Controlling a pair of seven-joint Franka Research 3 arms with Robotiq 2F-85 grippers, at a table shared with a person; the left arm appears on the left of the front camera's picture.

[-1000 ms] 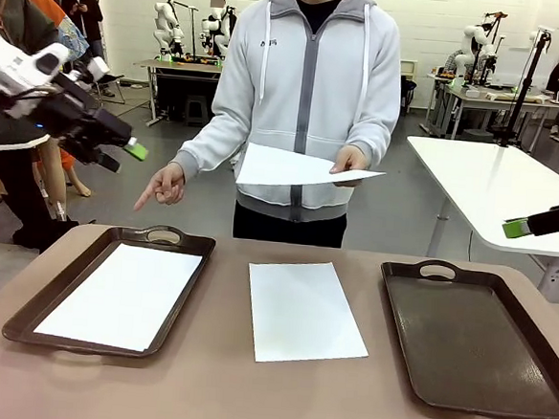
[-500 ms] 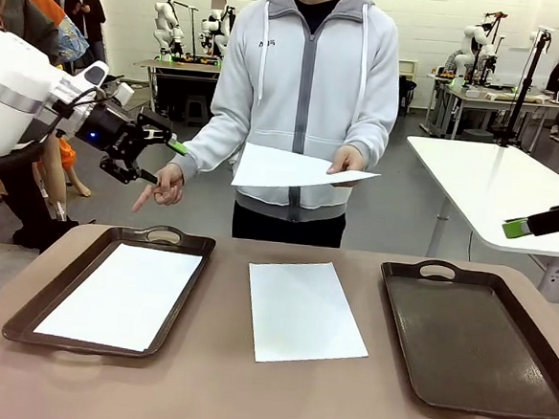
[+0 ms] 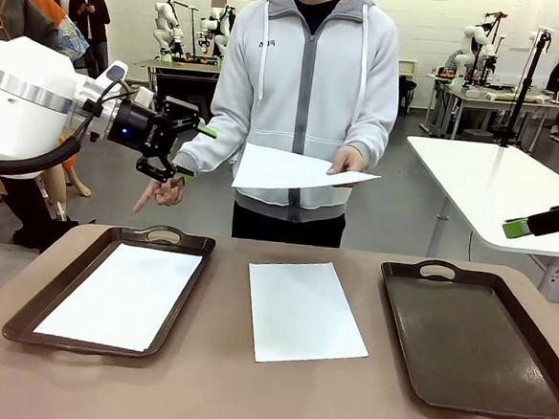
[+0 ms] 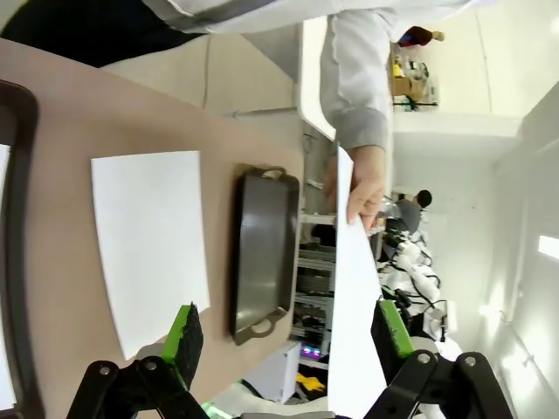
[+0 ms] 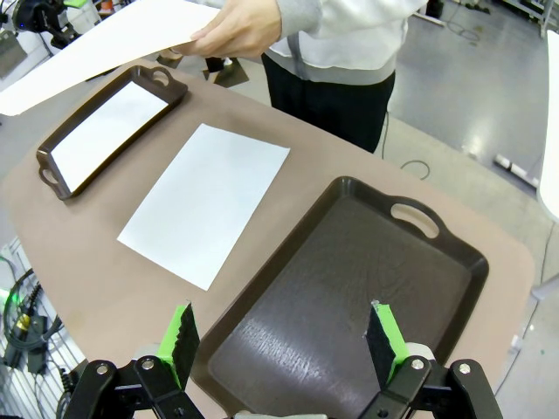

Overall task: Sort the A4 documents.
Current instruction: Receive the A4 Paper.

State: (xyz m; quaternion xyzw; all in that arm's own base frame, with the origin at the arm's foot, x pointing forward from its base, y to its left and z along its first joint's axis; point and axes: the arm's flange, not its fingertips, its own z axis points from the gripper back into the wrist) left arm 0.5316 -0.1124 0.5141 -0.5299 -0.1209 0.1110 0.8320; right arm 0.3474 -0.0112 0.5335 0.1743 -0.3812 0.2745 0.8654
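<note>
I see a dark brown rectangular handled tray at table left, with one white A4 paper sheet lying in it. A second white paper sheet lies flat on the tan tabletop at centre, between that tray and a second dark brown handled tray on the right. A person's hand holds a third white paper sheet above the far edge. The left gripper hangs just left of it, above the left tray's far end. The right gripper is up over the right tray.

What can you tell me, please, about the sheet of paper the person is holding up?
The held sheet is plain white, thin and blank-looking, a flat rectangle lying almost level in the air before the person's waist. One hand pinches its edge on the robot's right side; the other end is free. The open left gripper is near that end, apart from it.
</note>
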